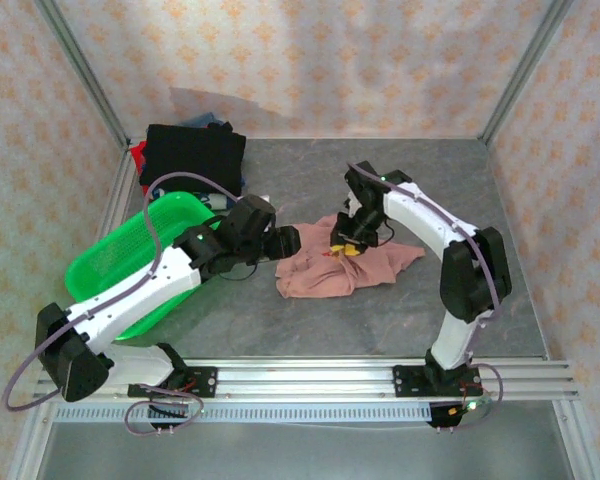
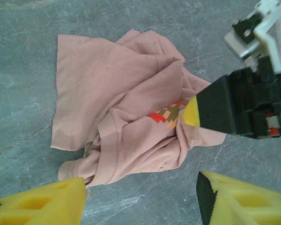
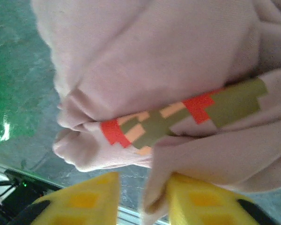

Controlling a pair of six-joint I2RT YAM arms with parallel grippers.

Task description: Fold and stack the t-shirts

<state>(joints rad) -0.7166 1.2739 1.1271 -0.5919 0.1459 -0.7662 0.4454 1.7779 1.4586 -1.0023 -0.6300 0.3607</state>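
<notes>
Hovering over the pink t-shirt (image 1: 345, 262), bunched mid counter (image 1: 280, 320), folded stack (image 1: 193, 155) at 10 o'clock. My left fingers (image 2: 37, 204) are spread and empty; right fingers (image 3: 192, 199) parted around a loose fold. Risk imo: I pinch several layers at once and it lifts as a wad.

- The pink t-shirt (image 2: 126, 93) is soft, matt knitted cloth; its blocky print (image 2: 166, 115) looks flat and smooth.
- The tabletop (image 2: 28, 18) looks like matt, grey-veined stone.
- On my left gripper (image 2: 140, 187), the fingers (image 2: 42, 204) are matt yellow plastic.
- The basket (image 1: 120, 262) is glossy green plastic mesh.
</notes>
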